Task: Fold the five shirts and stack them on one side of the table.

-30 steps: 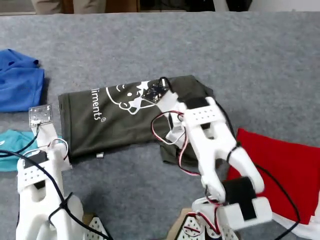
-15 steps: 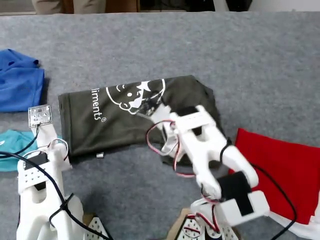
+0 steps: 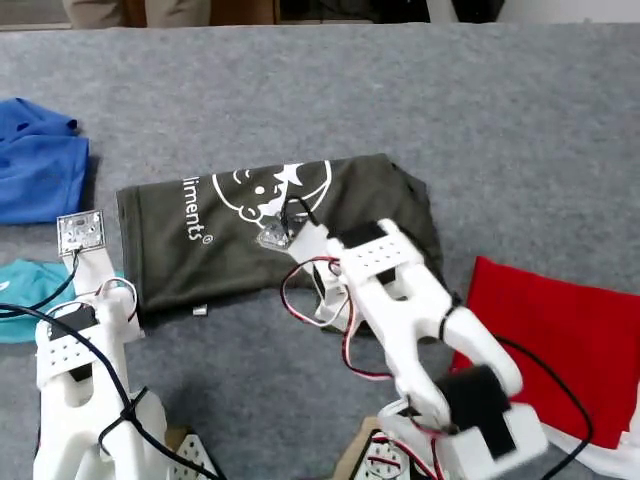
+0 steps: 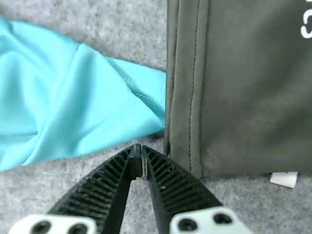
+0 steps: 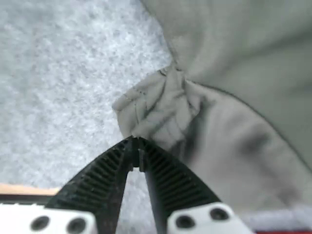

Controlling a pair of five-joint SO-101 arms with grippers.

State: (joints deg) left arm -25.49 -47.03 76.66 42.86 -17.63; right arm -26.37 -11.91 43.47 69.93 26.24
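Grippers: my right gripper (image 5: 137, 146) is closed, seemingly pinching a bunched sleeve of the dark shirt (image 3: 200, 250), probably to fold it inward | left gripper (image 4: 138, 158) closed, empty, parked beside the hem near the teal shirt (image 4: 63, 112) | dark shirt lies mid-table, partly folded.

Robotics lab bench: grey felt table (image 3: 520, 110), white arm (image 3: 410, 300), loose wiring (image 3: 300, 290).

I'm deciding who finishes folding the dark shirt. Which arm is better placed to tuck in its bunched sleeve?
Right. The right claw seems shut on the bunched sleeve of the dark shirt. The left claw sits shut at the hem corner beside the teal shirt, away from that sleeve.
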